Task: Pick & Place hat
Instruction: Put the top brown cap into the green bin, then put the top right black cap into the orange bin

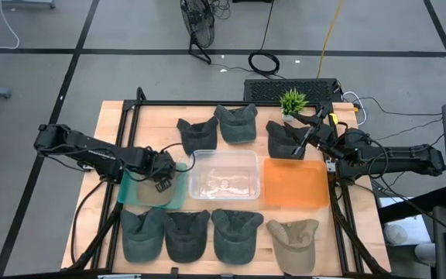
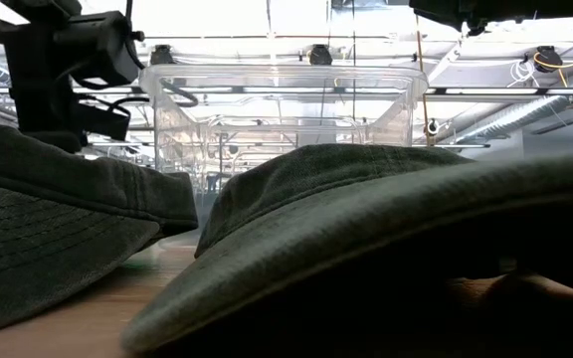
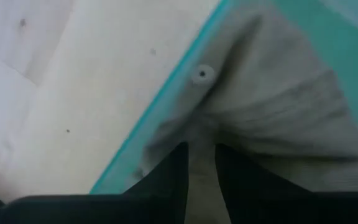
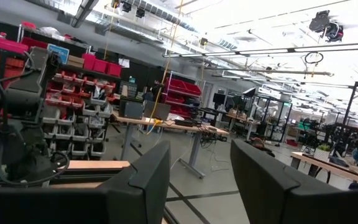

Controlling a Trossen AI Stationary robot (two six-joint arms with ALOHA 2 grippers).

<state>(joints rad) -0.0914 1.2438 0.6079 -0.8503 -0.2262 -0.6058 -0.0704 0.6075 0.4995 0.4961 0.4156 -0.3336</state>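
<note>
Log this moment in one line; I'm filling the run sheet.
left claw: gripping tan hat on teal mat | right claw: open, raised over table

Small green plant (image 1: 293,100) by a black keyboard (image 1: 291,90) at the table's (image 1: 111,124) far edge

Most of the tan hat (image 1: 158,191) under the left tool (image 1: 163,177)

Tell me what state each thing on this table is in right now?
Left pincer: down on the tan hat, pinching its fabric.
Tan hat: lying on the teal mat.
Right pincer: open, empty, over a dark hat.
Clear bin: upright, no hat inside.
Orange mat: bare.
</note>
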